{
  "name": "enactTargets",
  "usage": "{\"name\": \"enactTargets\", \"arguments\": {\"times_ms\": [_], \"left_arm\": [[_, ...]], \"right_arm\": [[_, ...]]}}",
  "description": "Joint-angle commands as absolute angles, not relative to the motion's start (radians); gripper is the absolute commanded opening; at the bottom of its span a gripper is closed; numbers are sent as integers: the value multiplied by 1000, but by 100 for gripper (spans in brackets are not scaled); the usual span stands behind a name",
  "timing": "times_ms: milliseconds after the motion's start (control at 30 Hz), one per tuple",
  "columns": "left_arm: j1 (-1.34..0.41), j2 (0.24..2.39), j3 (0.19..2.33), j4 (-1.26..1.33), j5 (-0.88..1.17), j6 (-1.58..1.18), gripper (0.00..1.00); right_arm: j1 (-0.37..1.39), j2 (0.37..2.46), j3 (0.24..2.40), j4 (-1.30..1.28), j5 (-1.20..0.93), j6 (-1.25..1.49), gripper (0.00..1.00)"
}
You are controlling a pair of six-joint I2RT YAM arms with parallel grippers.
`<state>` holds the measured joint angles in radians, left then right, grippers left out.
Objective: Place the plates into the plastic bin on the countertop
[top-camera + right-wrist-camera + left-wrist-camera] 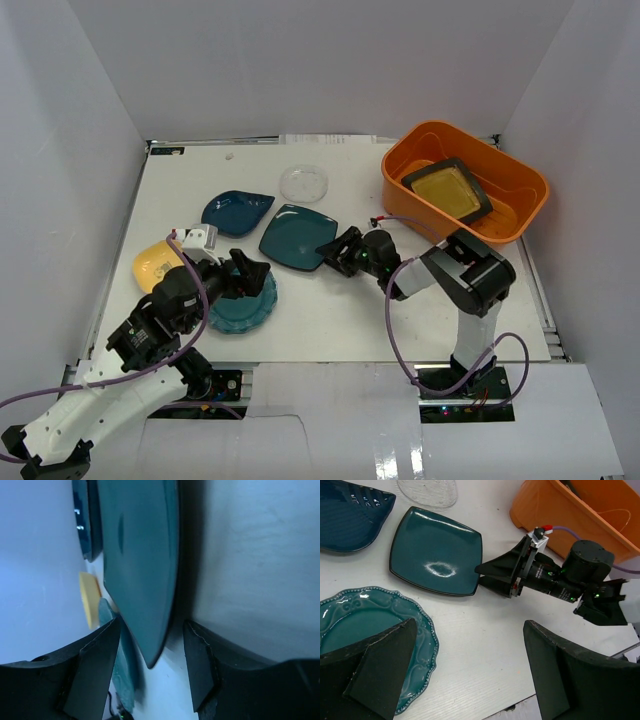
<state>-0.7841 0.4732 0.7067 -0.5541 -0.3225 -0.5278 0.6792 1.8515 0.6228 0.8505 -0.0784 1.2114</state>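
Bin [405, 192]: orange, in the far right corner of the white worktop [340, 320].
Amber plate [447, 188]: square with a black rim, lying tilted inside the bin.
Teal square plate [296, 236]: flat on the worktop near its middle, well apart from the bin.
Right end effector [331, 254]: low at the near right corner of the teal square plate, fingers partly spread on either side of that corner; a gap on both sides in the right wrist view, so not pinching.
Left end effector [250, 275]: spread wide and holding nothing, over the far edge of the round teal plate [255, 305].
Round teal plate: scalloped rim, toward the near left of the worktop, just beside the teal square plate.
Leaf plate [235, 211]: dark blue, toward the far left, close to the teal square plate.
Yellow dish [152, 263]: small, near the left edge, partly behind the left arm.
Clear dish [304, 183]: round, near the middle of the far edge.
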Motion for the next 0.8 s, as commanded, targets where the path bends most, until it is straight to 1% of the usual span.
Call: {"name": "enactTargets", "arguments": {"times_ms": [0, 100, 200, 333, 400, 433, 467, 533, 567, 667, 700, 733, 767], "left_arm": [[-787, 474, 704, -558, -341, -523, 98], [-788, 477, 704, -560, -344, -522, 98], [-787, 474, 706, -560, -344, -523, 98], [-787, 471, 706, -558, -345, -523, 98], [-787, 471, 706, -557, -345, -523, 98], [-787, 468, 704, -558, -348, -523, 98], [-788, 466, 704, -558, -348, -522, 98], [-787, 460, 703, -558, -350, -522, 98], [-787, 454, 701, -558, -350, -522, 98], [-787, 446, 703, -557, -353, -523, 98], [-788, 446, 704, -557, -353, -523, 98], [-787, 448, 704, -557, -353, -523, 98], [-787, 449, 704, -558, -351, -523, 98]], "right_arm": [[709, 1980, 656, 1048, -83, 1396, 60], [739, 2011, 664, 1058, -51, 1460, 60], [775, 1993, 629, 1031, -5, 1492, 60], [808, 2000, 612, 1026, 49, 1529, 57], [807, 2034, 621, 1044, 64, 1549, 52], [807, 2045, 623, 1058, 74, 1571, 46], [807, 2057, 623, 1066, 96, 1580, 44], [808, 2059, 618, 1072, 123, 1588, 32], [808, 2054, 605, 1075, 132, 1586, 29], [813, 2005, 560, 1063, 184, 1557, 18], [813, 1973, 554, 1054, 207, 1545, 11], [813, 1958, 546, 1046, 215, 1531, 8], [813, 1929, 534, 1046, 225, 1507, 8]]}}
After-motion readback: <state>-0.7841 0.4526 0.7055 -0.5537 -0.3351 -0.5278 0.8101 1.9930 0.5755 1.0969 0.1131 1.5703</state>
